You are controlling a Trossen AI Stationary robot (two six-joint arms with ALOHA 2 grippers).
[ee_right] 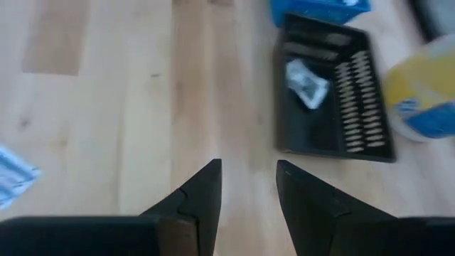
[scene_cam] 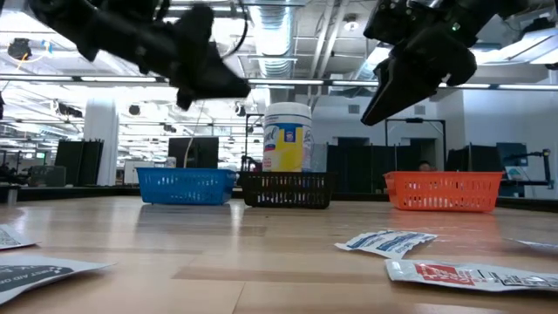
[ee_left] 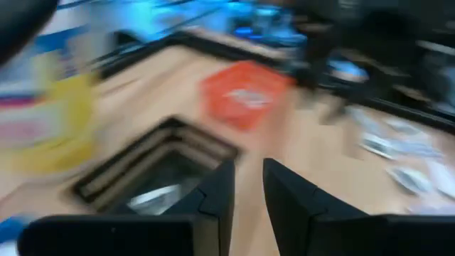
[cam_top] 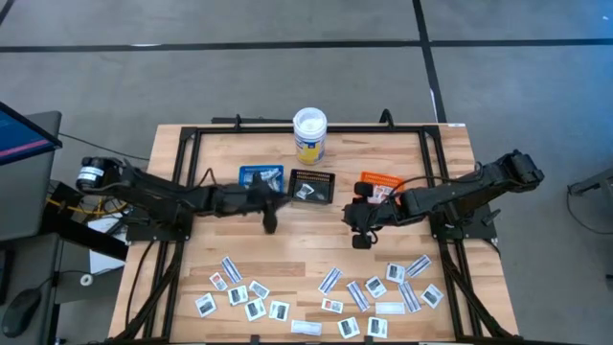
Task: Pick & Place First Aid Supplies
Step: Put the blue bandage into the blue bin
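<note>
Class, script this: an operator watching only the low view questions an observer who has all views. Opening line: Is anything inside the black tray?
Observer: Yes, one white packet lies in the black tray.
Operator: And the orange tray?
Observer: Something white lies in the orange tray too.
Operator: Do the grippers hold anything?
Observer: No; the left gripper and the right gripper are open and empty.

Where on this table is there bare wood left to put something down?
A bare band of table runs between the three trays, blue, black and orange, and the packets. Both tools hover over it. The near edge is crowded with packets.
</note>
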